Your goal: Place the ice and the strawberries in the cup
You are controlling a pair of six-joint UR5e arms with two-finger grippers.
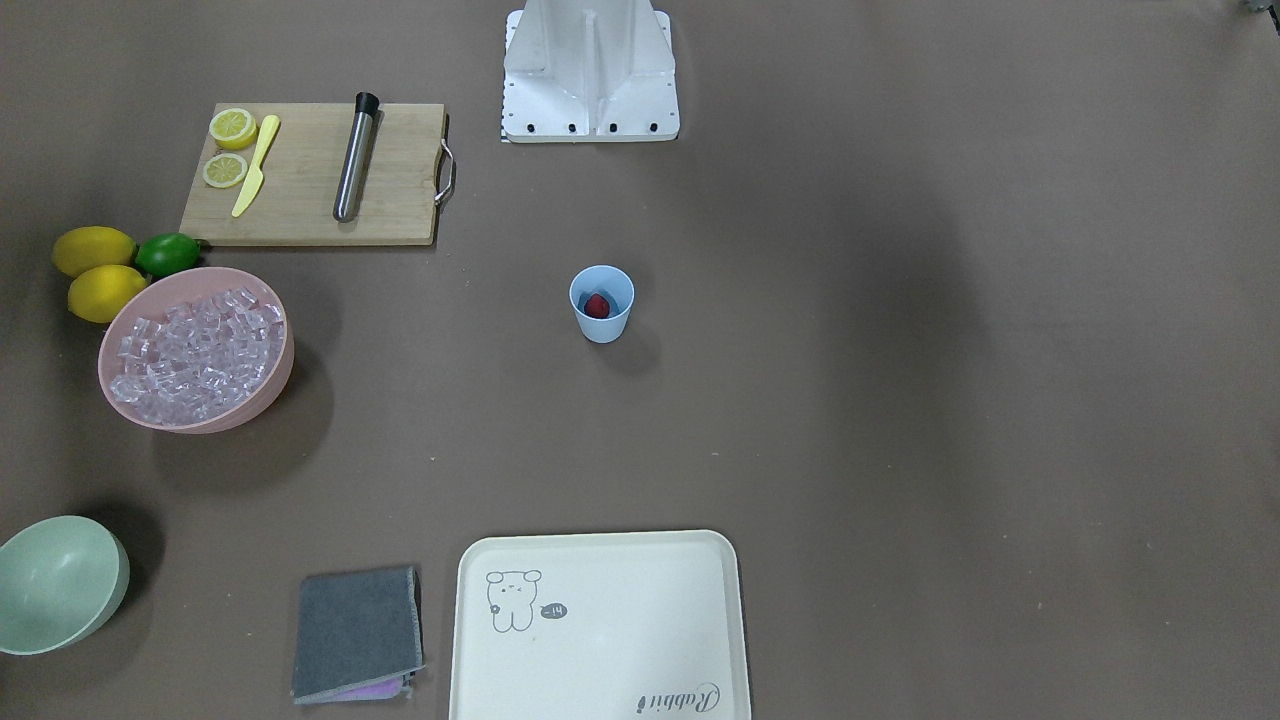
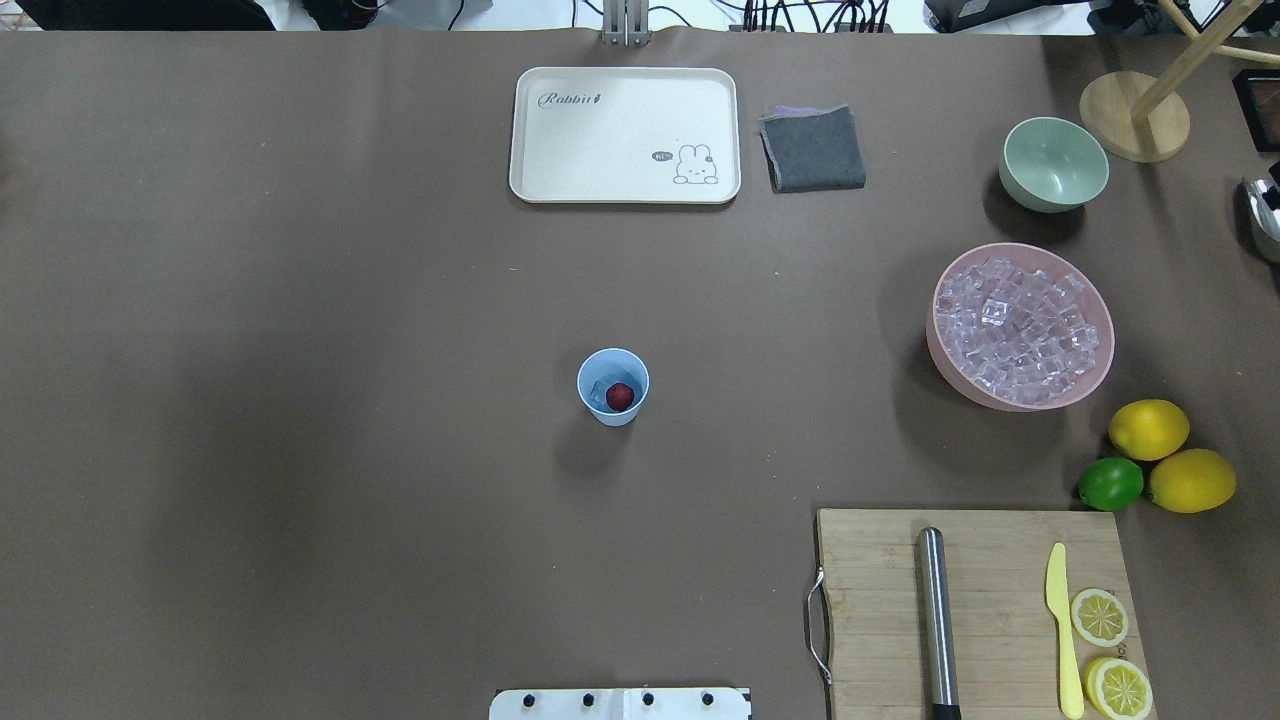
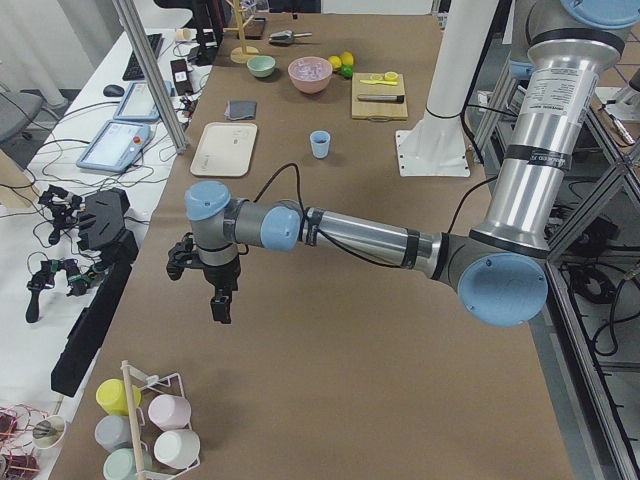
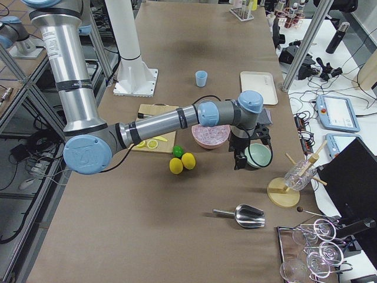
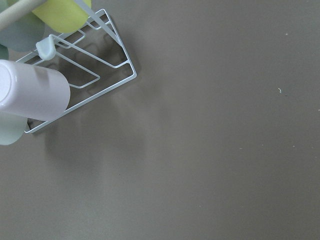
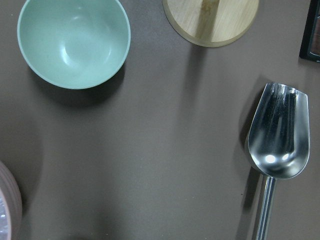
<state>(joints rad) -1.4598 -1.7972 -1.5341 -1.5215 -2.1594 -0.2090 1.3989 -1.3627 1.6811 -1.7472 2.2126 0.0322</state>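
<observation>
Exterior right view: right claw (image 4: 238, 161), open or closed not discernible, near pink bowl (image 2: 950, 376) of ice (image 2: 1020, 340); cup (image 2: 612, 416) holding strawberry (image 2: 620, 396) well beyond, at table (image 2: 300, 400) middle; left claw (image 3: 219, 308) out of view; right arm nearer.

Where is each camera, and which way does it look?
Front: across the table, facing robot; white base shows.
Overhead: behind robot, looking down; white base edge shows.
Left side: table end; left arm, left hand near.
Right side: other end; right arm, right hand near.
Left wrist: looks down at cup rack; no robot.
Right wrist: looks down at green bowl, scoop; no robot.
Front and overhead share the cup with strawberry.
</observation>
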